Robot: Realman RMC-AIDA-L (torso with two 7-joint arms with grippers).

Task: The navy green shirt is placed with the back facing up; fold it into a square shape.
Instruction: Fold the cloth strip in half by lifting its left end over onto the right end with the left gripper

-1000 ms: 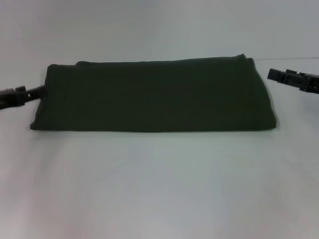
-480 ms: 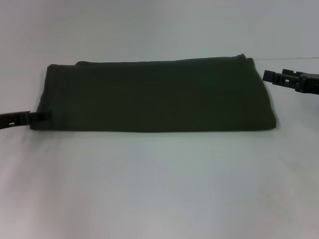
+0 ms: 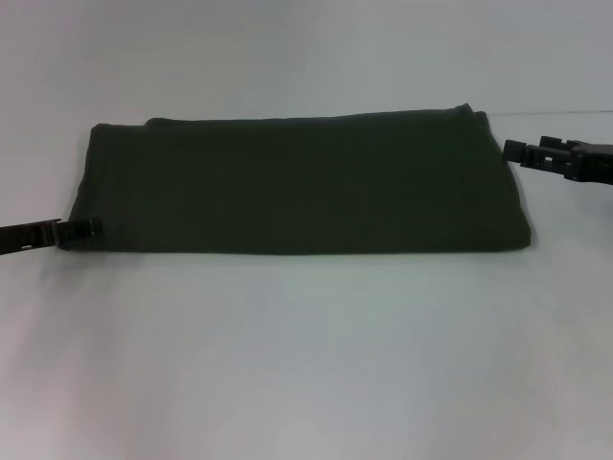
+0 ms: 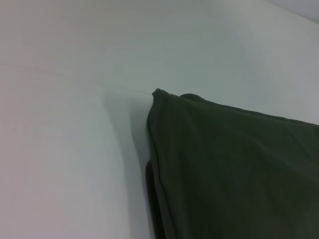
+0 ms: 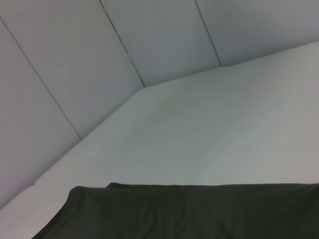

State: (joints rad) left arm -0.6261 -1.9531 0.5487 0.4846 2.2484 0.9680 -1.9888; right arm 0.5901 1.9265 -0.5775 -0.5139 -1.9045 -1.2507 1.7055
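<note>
Fingers: I cannot tell either pair's state. The left gripper [image 3: 88,228] touches the shirt's [image 3: 297,182] near left corner; the right gripper [image 3: 525,150] hovers just beside its right edge. The shirt lies folded long on the counter [image 3: 306,364], soft and limp; best taken at the end corners.

light: dim, even | focus: soft throughout | shadows: faint beside shirt [image 4: 234,169] | glare: none

Shirt [image 3: 297,187] mid-table [image 3: 306,364], L gripper [image 3: 88,228] at near-left corner, R gripper [image 3: 522,150] beside far-right.
</note>
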